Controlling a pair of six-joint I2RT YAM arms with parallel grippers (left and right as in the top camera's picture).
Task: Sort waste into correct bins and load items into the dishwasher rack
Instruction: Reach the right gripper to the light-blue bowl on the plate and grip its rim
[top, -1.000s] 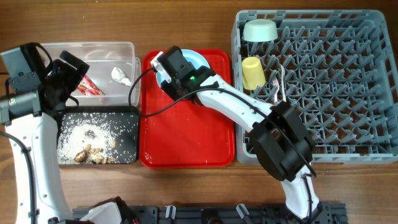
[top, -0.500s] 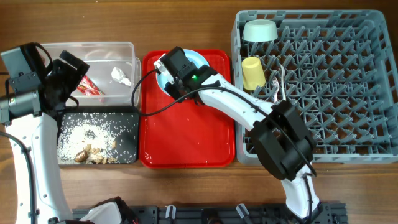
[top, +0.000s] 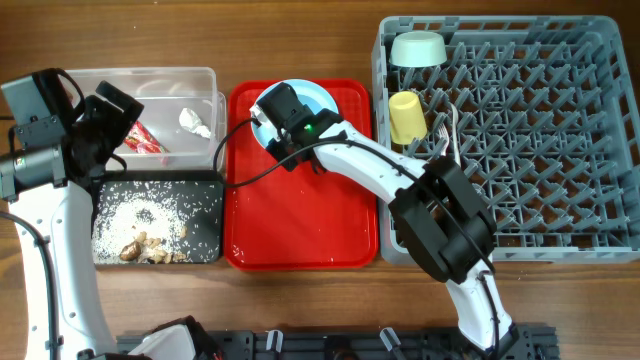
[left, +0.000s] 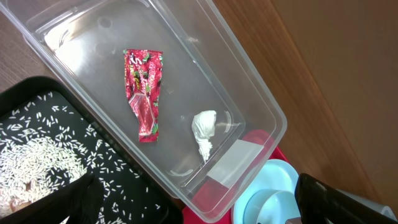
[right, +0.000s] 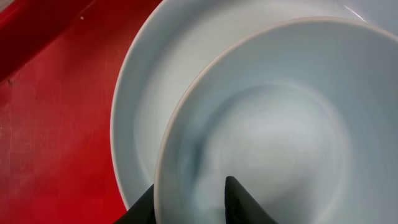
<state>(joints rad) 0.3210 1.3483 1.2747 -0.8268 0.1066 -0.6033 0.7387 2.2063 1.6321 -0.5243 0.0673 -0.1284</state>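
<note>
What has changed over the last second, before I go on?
The right arm lowered slightly, and the right gripper narrowed its jaws around the rim of the small bowl: one finger inside, one outside, not yet pinched. Nothing was lifted or let go. The left gripper, open over the clear tub, and the plate stayed put.

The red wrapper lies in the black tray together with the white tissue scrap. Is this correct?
Not quite. The red wrapper does lie together with the white tissue scrap, but in the clear plastic tub, not in the black tray. That tray holds the rice grains. The left wrist view shows this.
</note>
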